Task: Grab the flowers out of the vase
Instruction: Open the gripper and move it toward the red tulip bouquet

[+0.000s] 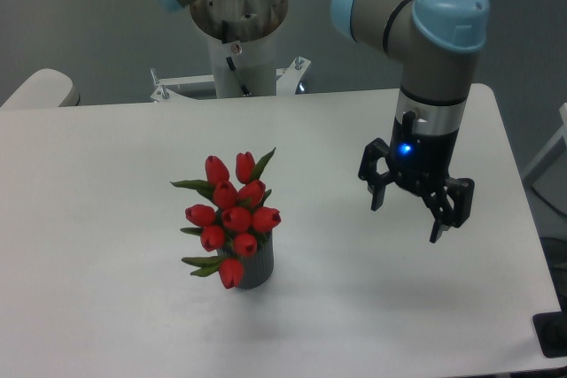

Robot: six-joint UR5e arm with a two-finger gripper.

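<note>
Flowers [233,216] stand in the vase [255,269] on the worktop [106,165], untouched; the gripper [409,212] hangs well to their right, wide open and empty, so the whole pick-up remains.

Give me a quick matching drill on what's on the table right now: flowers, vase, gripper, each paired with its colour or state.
Things:
1. flowers
2. vase
3. gripper

Descriptions:
A. dark grey, ribbed, standing upright on the white table
B. open, empty, hanging above the table to the right of the bunch
C. red buds with green leaves, standing in the container

Pairs: 1-C, 2-A, 3-B
</note>
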